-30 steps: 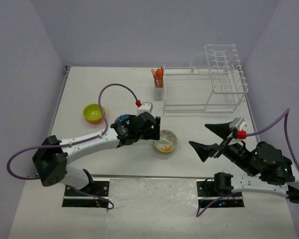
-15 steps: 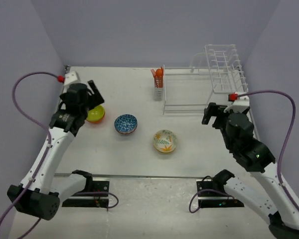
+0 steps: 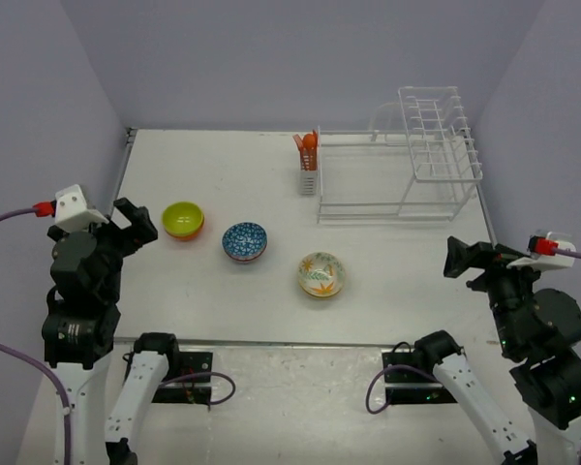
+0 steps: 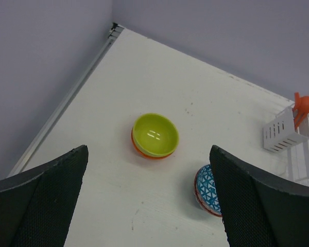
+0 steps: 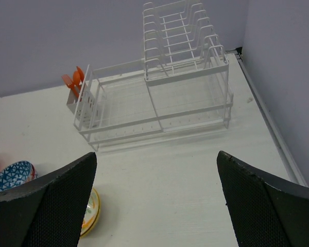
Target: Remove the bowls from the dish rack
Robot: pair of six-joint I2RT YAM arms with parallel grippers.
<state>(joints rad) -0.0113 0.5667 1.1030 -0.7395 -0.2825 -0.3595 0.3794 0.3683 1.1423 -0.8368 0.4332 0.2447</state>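
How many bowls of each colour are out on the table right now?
Lime-green bowl: 1
Blue patterned bowl: 1
Cream leaf-print bowl: 1
Total: 3

Bowls (image 3: 245,242) stand on the table (image 3: 223,160), left of the dish rack (image 3: 387,184).

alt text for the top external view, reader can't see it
The white dish rack at the far right holds no bowls; a lime-green bowl, a blue patterned bowl and a leaf-print bowl sit on the table. The left gripper and right gripper are open and empty at the sides.
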